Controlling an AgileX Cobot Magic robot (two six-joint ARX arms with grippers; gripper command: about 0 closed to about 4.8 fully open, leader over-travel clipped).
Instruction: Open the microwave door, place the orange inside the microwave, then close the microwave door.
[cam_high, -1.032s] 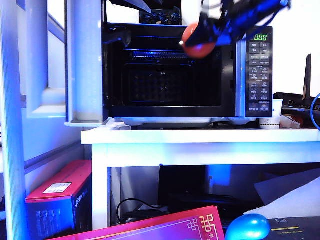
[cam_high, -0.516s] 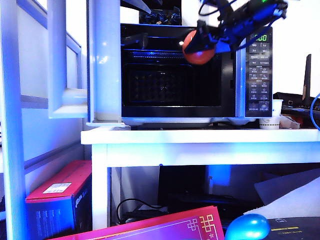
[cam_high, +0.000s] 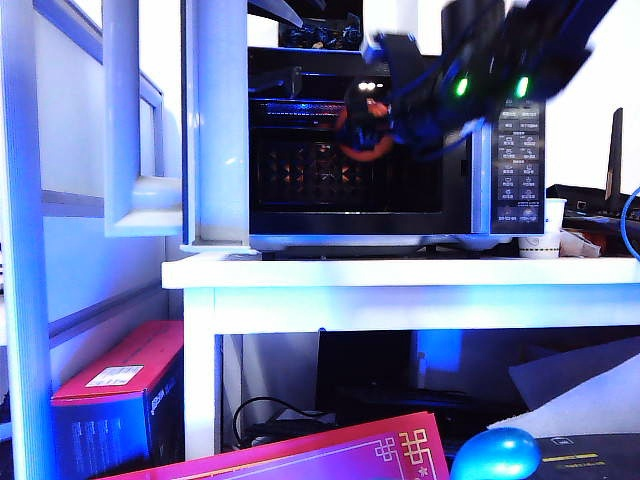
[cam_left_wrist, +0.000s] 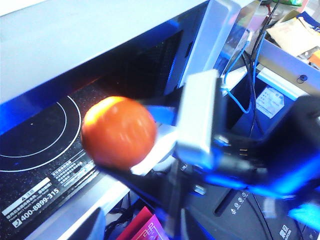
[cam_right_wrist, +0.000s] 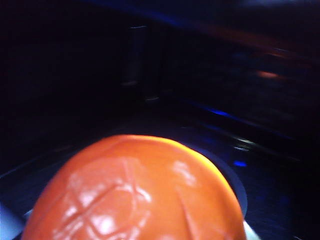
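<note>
Right tool (cam_high: 385, 110) grips glossy round orange ball (cam_high: 362, 130) inside boxy black microwave (cam_high: 400, 140), door (cam_high: 215, 120) at 9 o'clock; left tool unseen, state undeterminable.

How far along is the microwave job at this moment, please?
Done: the microwave door stands swung open. In hand: the right gripper holds the orange at the microwave cavity mouth, not yet set down. The left gripper isn't clearly visible. Left: release the orange inside, withdraw, close the door.
</note>
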